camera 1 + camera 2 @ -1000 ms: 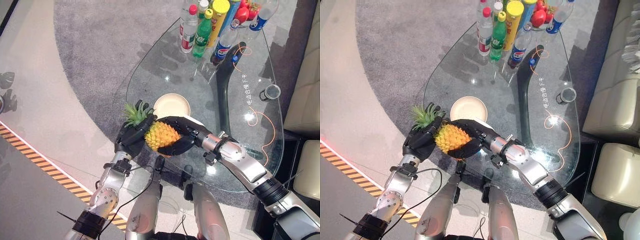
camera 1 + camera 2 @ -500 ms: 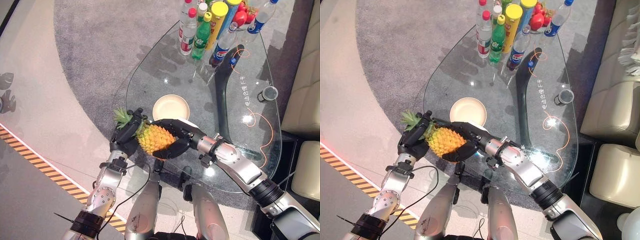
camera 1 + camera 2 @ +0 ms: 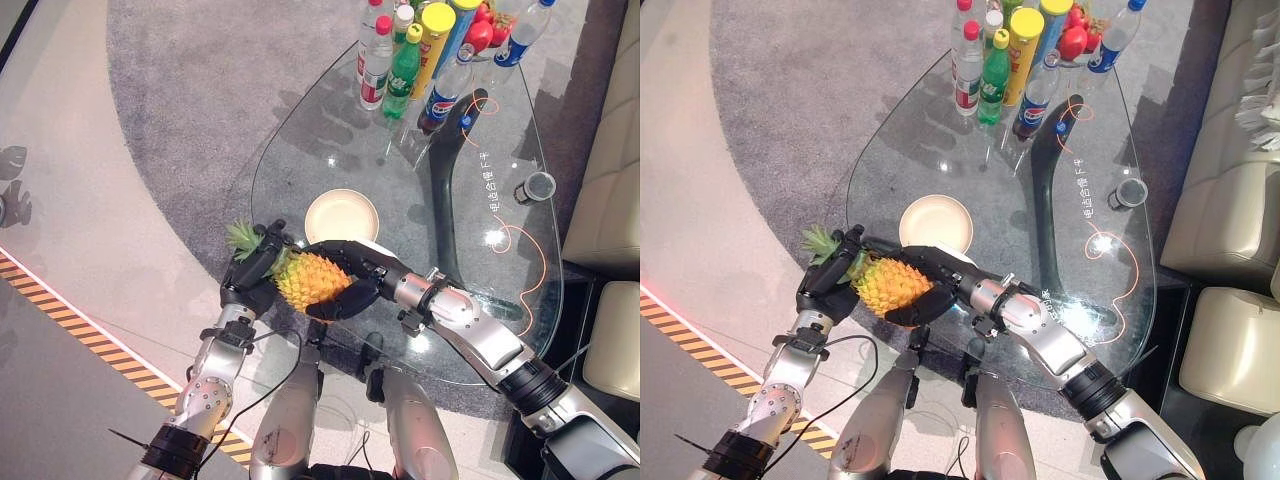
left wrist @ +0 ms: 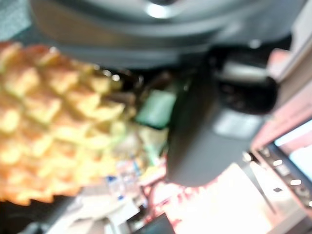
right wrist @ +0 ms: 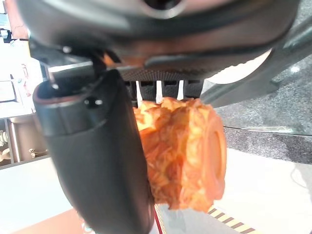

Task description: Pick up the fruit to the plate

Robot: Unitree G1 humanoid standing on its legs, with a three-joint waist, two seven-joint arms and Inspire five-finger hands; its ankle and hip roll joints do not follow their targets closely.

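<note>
A yellow pineapple (image 3: 312, 281) with a green crown (image 3: 243, 236) hangs at the near left edge of the glass table (image 3: 500, 120), just short of the cream plate (image 3: 341, 214). My left hand (image 3: 252, 276) curls round its crown end. My right hand (image 3: 345, 275) wraps round its body from the other side. The right wrist view shows the fruit's orange base (image 5: 187, 151) pressed against my thumb (image 5: 97, 161). In the left wrist view the pineapple's scaly skin (image 4: 53, 131) lies close against the hand.
Several bottles (image 3: 405, 55) and a red fruit (image 3: 480, 32) stand at the table's far end. A small dark cup (image 3: 540, 186) sits near the right edge. A beige sofa (image 3: 1230, 200) is on the right. Grey carpet lies beneath the glass.
Both hands and the pineapple moved left and slightly toward me from one second ago, away from the plate. Since half a second ago they have barely shifted.
</note>
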